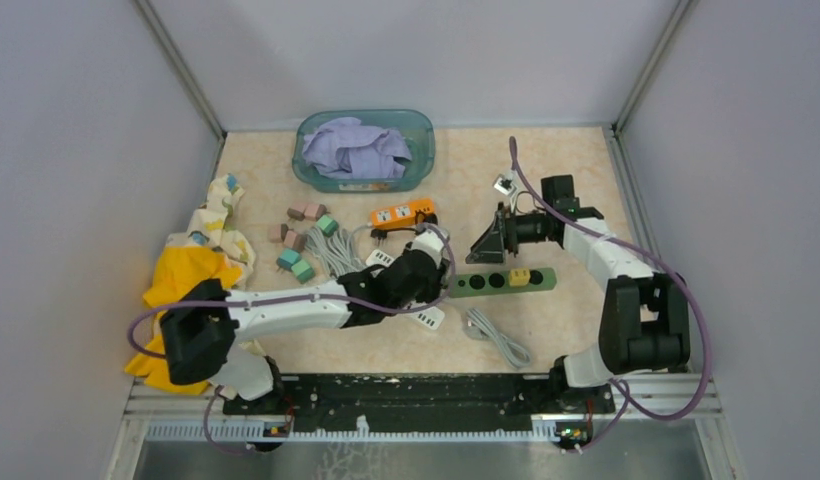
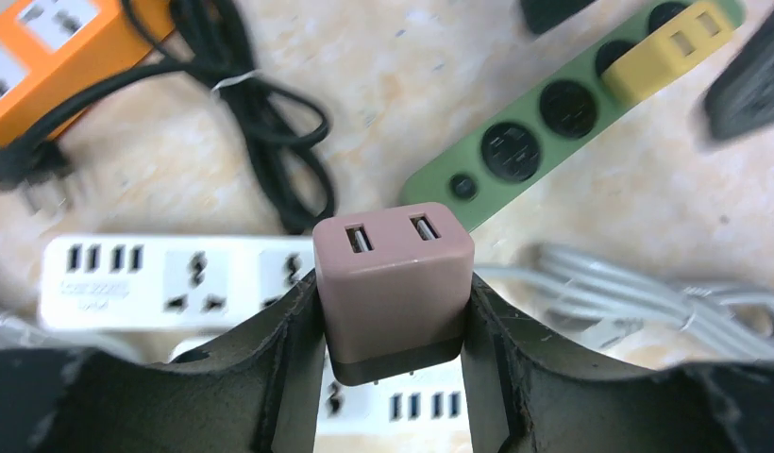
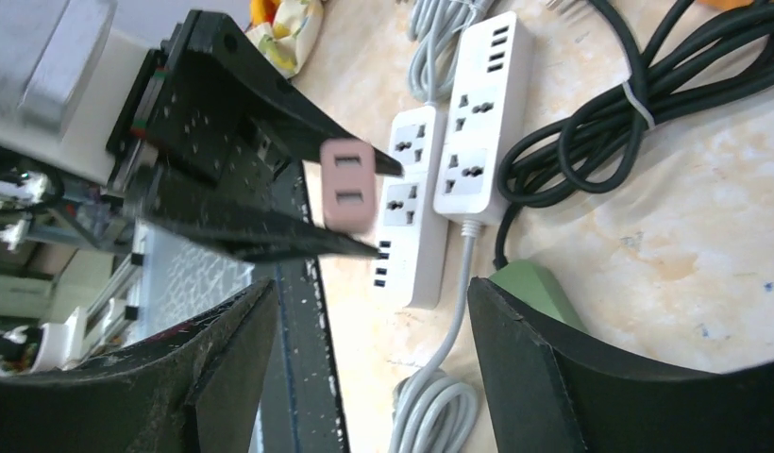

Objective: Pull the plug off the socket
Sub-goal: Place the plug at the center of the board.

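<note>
My left gripper (image 2: 393, 326) is shut on a mauve-pink plug (image 2: 393, 278), its two slots facing the camera. The plug hangs in the air above two white power strips (image 2: 166, 283), apart from every socket. In the right wrist view the same plug (image 3: 347, 186) sits between the left arm's black fingers (image 3: 260, 142). The green socket strip (image 1: 501, 281) lies just right of the left gripper (image 1: 426, 262), with several empty round sockets and a yellow plug (image 1: 520, 277) in it. My right gripper (image 1: 489, 240) hovers open behind the strip's left half (image 3: 534, 288), with nothing between its fingers.
An orange power strip (image 1: 403, 213) with a black cable lies behind the left gripper. A coiled grey cable (image 1: 496, 335) lies near the front. Coloured blocks (image 1: 301, 240), a yellow and patterned cloth (image 1: 186, 275) and a teal basin (image 1: 426, 150) holding purple fabric stand left and back.
</note>
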